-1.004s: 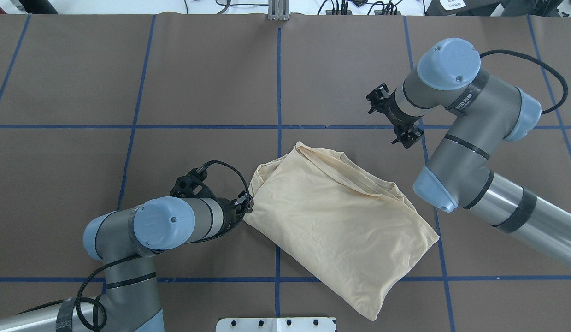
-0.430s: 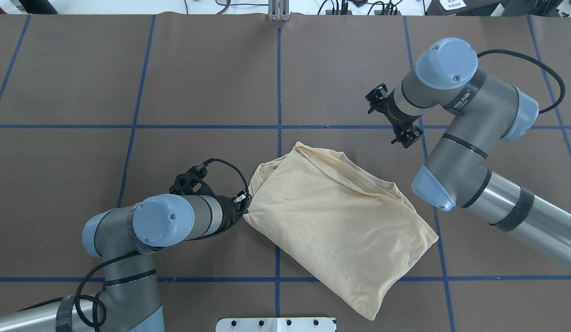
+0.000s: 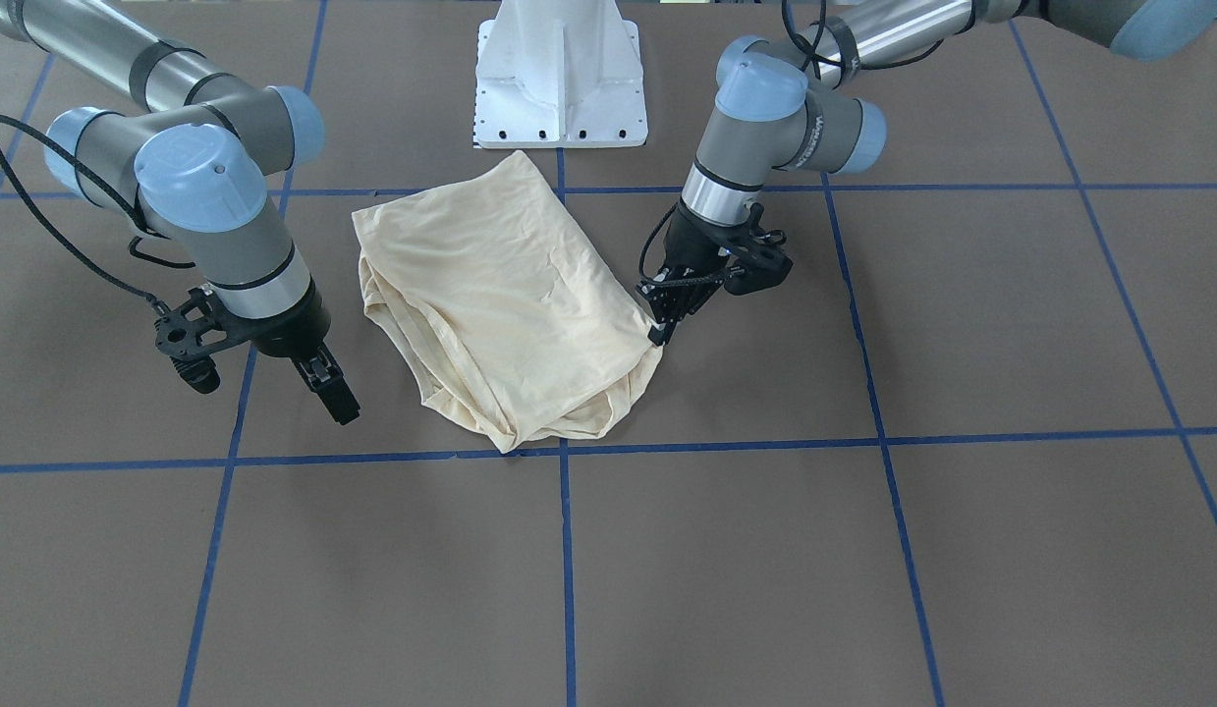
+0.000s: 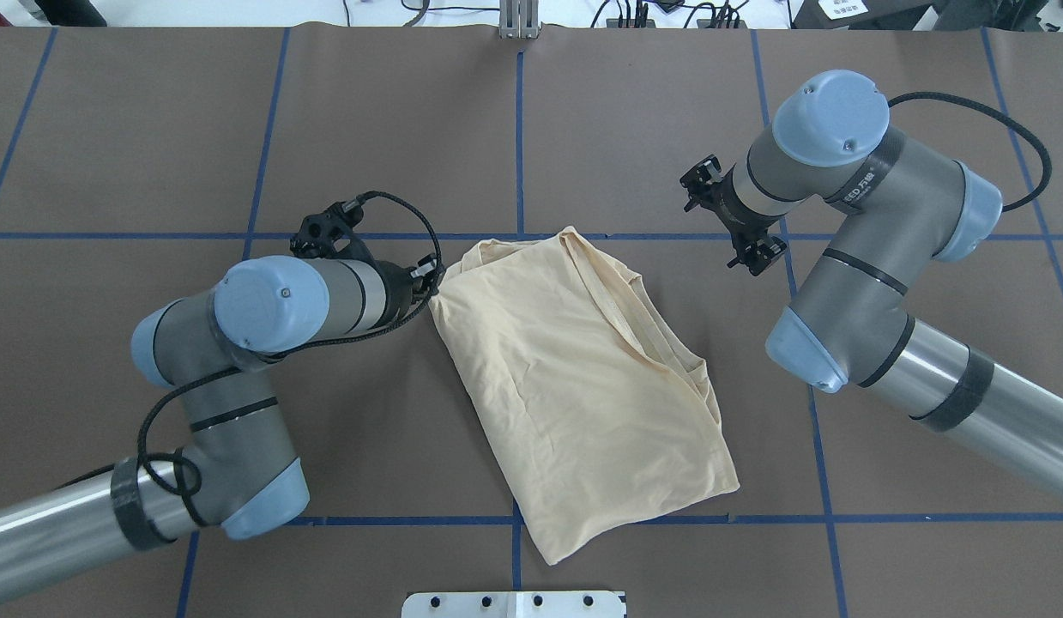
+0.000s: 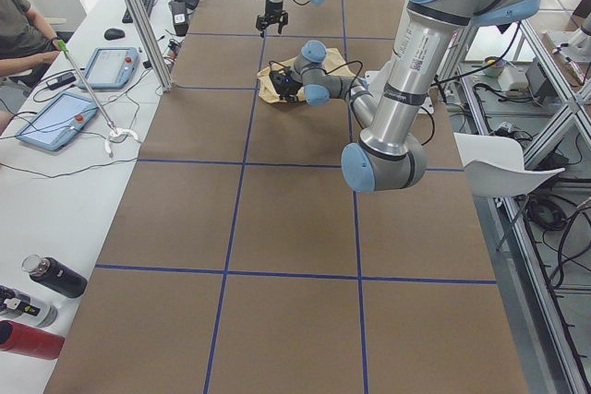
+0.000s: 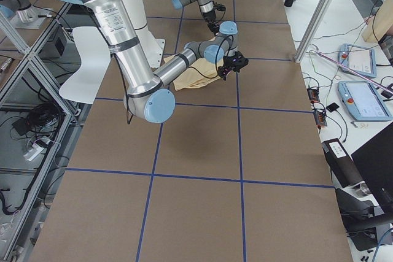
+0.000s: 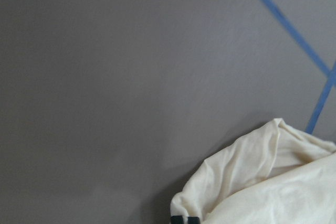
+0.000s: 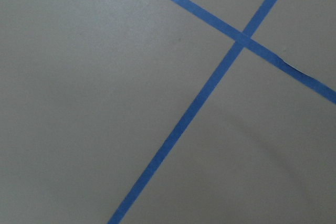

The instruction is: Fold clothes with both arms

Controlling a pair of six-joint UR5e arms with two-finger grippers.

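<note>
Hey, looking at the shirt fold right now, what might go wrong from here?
The left claw pinches just one corner of the shirt, so a pull may drag or twist the whole bundle instead of folding it. The right claw hangs beside the cloth, not on it, so nothing holds the other side down and the layers might slide apart.

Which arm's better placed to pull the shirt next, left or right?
Left, probably. The left gripper is shut on a corner of the T-shirt, so it can pull at once. The right gripper hangs over the table, apart from the cloth; its wrist camera sees only tape lines.
</note>
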